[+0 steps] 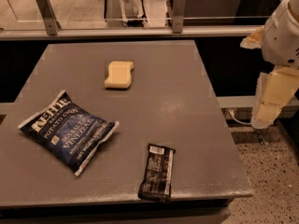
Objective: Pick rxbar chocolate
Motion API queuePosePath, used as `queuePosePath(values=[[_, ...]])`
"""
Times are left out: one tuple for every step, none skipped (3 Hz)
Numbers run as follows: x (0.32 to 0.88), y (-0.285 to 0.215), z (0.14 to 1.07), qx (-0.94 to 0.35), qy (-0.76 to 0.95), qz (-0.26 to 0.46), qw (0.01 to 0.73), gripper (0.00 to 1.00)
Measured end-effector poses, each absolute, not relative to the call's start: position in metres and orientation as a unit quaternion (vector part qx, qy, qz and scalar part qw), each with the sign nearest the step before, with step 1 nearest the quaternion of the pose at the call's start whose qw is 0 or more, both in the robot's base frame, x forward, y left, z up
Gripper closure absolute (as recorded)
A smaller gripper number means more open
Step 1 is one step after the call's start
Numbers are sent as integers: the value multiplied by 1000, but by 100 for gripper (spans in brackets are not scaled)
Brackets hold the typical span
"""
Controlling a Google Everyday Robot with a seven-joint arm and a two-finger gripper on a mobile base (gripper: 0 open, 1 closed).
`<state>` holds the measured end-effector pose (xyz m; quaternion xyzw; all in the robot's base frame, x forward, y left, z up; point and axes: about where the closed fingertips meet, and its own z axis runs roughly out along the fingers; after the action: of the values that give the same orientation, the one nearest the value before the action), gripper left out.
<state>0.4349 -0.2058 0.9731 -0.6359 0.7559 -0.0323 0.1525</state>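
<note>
rxbar chocolate (157, 172) lies flat at front edge of surface (187, 101). End effector (265, 115) hangs beyond right edge; open.

Office-building vibe I'd say; grey table (187, 120), glass railing (93, 6), speckled floor (268, 176); my gripper (265, 115) hangs off the table's right

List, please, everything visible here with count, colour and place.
flat black rectangular rxbar chocolate wrapper: one, black, white print, table's front edge.
crinkled Kettle chip bag: one, dark blue, table's left front.
sponge-like block: one, pale yellow, table's back middle.
flat table: one, grey, centre.
metal rail: one, grey, behind table.
speckled floor: one, pale, lower right.
robot arm: one, white, right edge.
gripper: one, cream, hanging right of the table.
</note>
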Motion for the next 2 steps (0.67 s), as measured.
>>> queuePosePath(values=[[414, -168, 958, -716, 684, -31, 139, 0], [379, -126, 933, -794, 594, -7, 125, 0]])
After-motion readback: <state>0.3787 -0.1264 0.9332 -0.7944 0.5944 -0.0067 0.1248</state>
